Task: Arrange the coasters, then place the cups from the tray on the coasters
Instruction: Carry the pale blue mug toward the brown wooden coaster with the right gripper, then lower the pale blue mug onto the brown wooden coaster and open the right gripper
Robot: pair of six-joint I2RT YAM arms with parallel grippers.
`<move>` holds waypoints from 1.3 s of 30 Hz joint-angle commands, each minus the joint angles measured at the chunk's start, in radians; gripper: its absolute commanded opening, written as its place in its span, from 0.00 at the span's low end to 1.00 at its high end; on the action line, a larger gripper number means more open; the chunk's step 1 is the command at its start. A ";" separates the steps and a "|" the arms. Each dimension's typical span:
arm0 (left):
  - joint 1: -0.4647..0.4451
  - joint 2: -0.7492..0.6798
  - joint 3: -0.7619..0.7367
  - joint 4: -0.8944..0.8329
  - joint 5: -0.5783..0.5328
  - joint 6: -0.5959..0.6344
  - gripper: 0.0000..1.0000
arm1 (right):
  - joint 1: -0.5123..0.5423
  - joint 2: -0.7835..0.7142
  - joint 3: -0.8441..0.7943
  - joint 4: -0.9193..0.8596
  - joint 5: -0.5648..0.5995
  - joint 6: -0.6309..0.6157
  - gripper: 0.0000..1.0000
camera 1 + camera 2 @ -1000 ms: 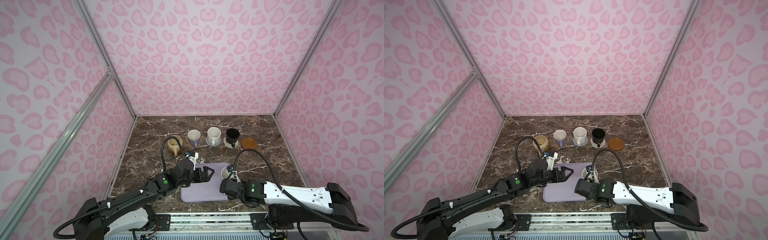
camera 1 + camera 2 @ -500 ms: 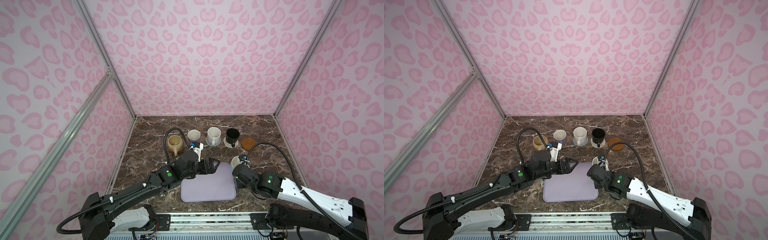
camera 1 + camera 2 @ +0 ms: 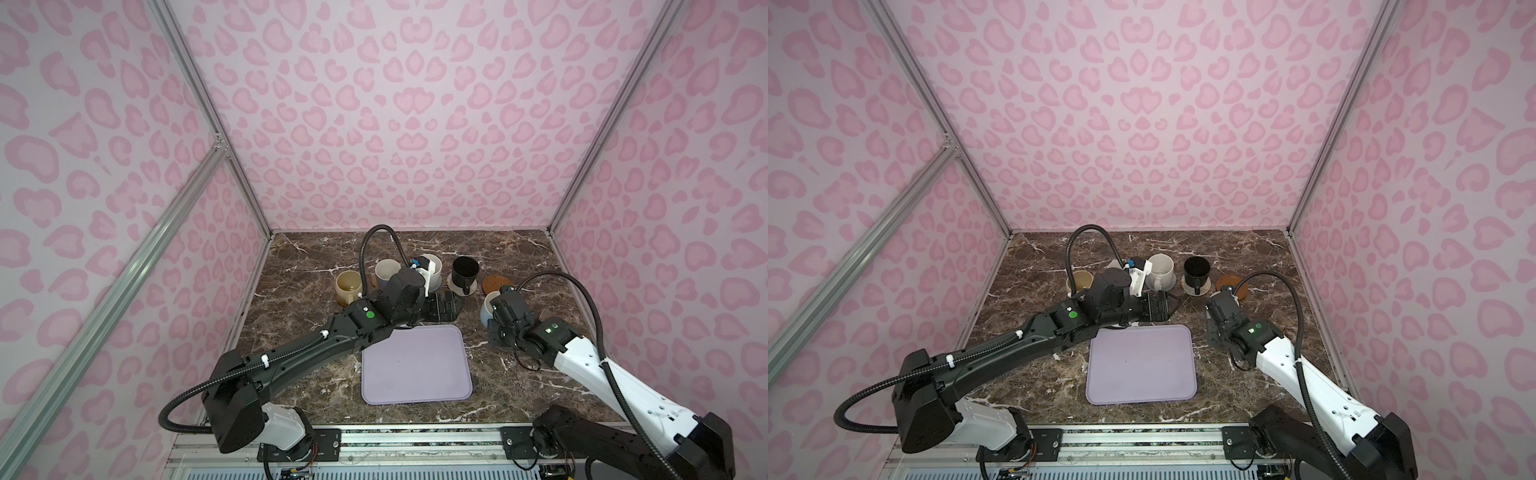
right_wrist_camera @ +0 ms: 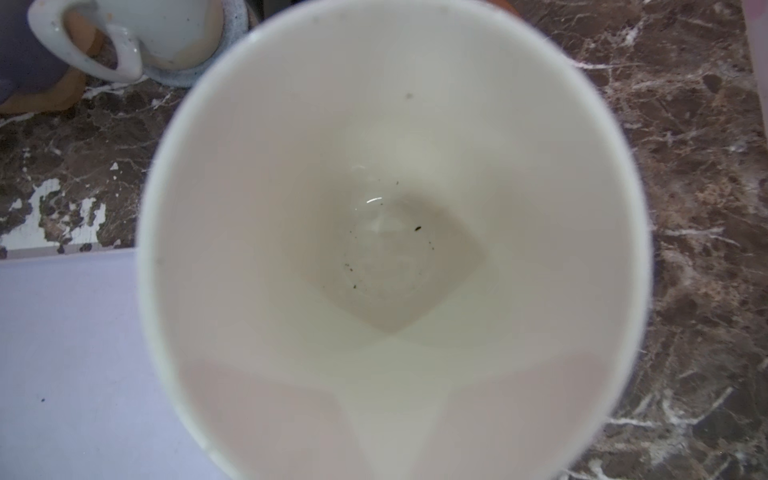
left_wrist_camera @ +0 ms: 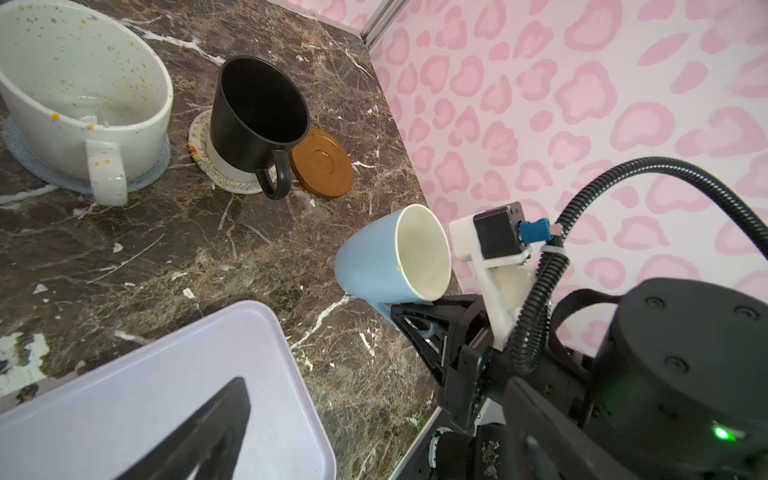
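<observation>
Brown marble tabletop [image 3: 299, 291]: the right gripper [image 5: 417, 328], shut on the handle of the light blue mug [image 5: 374, 266], holds it tilted near the bare brown round coaster [image 5: 322, 162]; the left gripper [image 3: 446, 307] hangs wide open, empty, near the lavender tray [image 3: 415, 365]. Best to level the mug, centre it over that coaster clear of the black mug [image 5: 257, 112], then lower. The pinch hides behind the mug, whose white inside fills the right wrist view.
</observation>
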 commanded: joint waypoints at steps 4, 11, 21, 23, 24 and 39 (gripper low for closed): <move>0.016 0.102 0.109 -0.017 0.017 0.035 0.97 | -0.154 0.116 0.035 0.176 -0.076 -0.062 0.00; 0.043 0.185 0.182 -0.016 0.006 0.046 0.97 | -0.273 0.318 0.176 0.182 -0.145 -0.120 0.00; 0.070 0.291 0.273 -0.027 0.023 0.053 0.97 | -0.372 0.574 0.382 0.177 -0.162 -0.172 0.00; 0.070 0.304 0.285 -0.026 0.027 0.053 0.97 | -0.376 0.607 0.416 0.173 -0.149 -0.177 0.00; 0.071 0.309 0.288 -0.025 0.029 0.053 0.97 | -0.379 0.622 0.429 0.173 -0.149 -0.181 0.00; 0.072 0.338 0.299 -0.018 0.033 0.047 0.97 | -0.395 0.725 0.484 0.151 -0.133 -0.205 0.00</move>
